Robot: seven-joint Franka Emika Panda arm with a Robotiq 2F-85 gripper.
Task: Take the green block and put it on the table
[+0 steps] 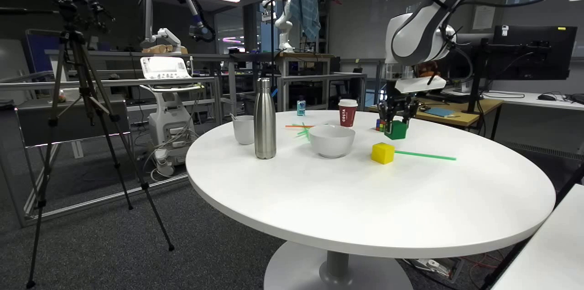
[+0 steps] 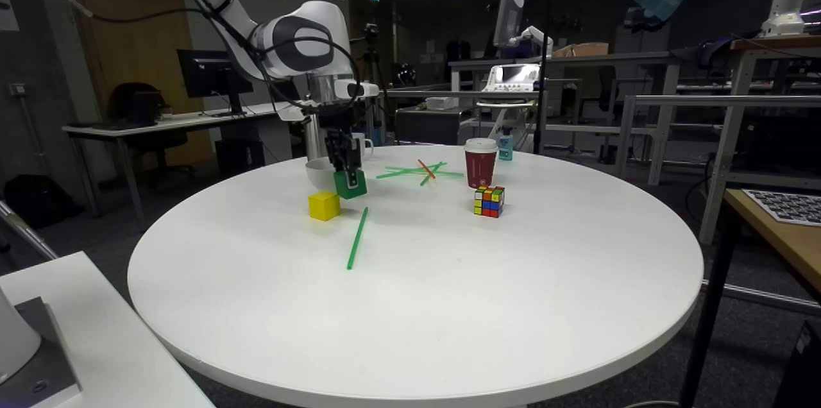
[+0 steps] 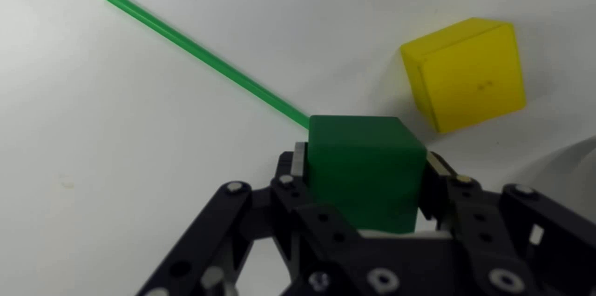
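The green block (image 3: 365,179) is pinched between the two fingers of my gripper (image 3: 368,161), whose pads press on opposite sides of it. In both exterior views the green block (image 1: 396,130) (image 2: 346,186) shows low over the round white table (image 1: 356,208), slightly tilted. Its underside is clear of the tabletop. The gripper (image 1: 398,126) points down, coming from the arm above.
Close by the held block are a yellow block (image 3: 470,77) and a thin green stick (image 3: 200,54). A white bowl (image 1: 332,141), steel bottle (image 1: 265,121), mug (image 1: 244,130), red paper cup (image 2: 481,164) and puzzle cube (image 2: 489,201) also stand on the table.
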